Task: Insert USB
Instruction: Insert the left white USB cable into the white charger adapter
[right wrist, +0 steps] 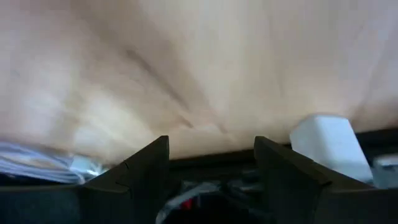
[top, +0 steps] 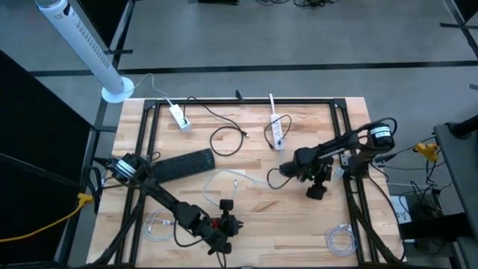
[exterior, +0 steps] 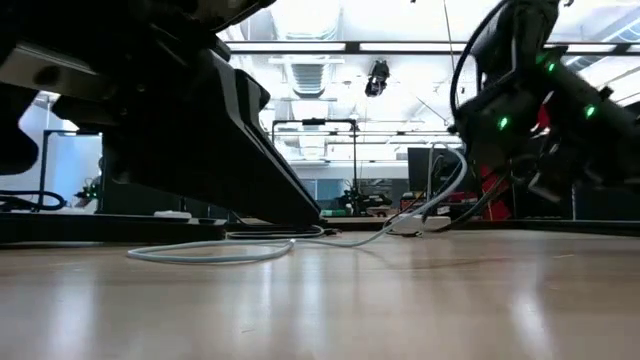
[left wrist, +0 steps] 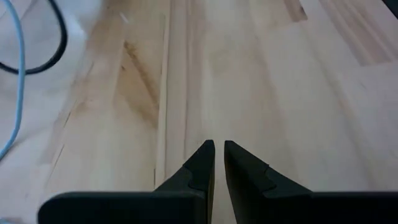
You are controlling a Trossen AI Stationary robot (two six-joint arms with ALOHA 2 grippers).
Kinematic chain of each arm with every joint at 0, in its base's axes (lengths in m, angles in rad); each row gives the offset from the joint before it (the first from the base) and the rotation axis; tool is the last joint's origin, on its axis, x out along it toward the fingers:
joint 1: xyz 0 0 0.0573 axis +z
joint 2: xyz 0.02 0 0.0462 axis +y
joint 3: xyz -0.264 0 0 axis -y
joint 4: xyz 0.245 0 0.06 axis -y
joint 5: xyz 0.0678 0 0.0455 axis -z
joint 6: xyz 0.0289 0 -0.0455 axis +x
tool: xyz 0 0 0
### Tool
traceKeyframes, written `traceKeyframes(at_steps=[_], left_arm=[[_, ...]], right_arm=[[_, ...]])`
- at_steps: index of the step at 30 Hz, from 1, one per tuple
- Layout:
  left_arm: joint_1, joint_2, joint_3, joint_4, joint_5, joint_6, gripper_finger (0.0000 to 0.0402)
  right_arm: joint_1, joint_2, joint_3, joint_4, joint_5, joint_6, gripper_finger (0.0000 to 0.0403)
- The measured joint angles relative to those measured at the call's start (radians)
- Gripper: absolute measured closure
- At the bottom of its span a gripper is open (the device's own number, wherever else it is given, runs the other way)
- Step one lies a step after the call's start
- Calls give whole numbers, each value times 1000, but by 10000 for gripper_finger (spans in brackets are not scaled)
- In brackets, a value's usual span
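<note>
USB cable [top: 224,178] lies on the table between both arms; left jaws nearly closed, right jaws spread.

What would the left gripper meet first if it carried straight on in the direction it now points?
Probably only bare wooden table. In the left wrist view, the left gripper, nearly shut and empty, points along open planks. The pale blue cable and black cable lie well off to one side. Depth is hard to judge.
</note>
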Motion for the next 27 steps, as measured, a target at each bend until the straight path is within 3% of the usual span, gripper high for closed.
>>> traceKeyframes(at_steps=[5, 14, 19, 27], left_arm=[[0, 0, 0, 3, -6, 0, 377], [-7, 0, 0, 12, -33, -19, 377], [-13, 0, 0, 11, -33, -19, 377], [-19, 0, 0, 11, -34, -24, 377]], right_arm=[[-46, -25, -12, -141, 179, 124, 182], [-232, -18, -44, -150, 208, 133, 203], [-255, 0, -46, -161, 183, 83, 214], [-228, 148, -39, -150, 155, 34, 230]])
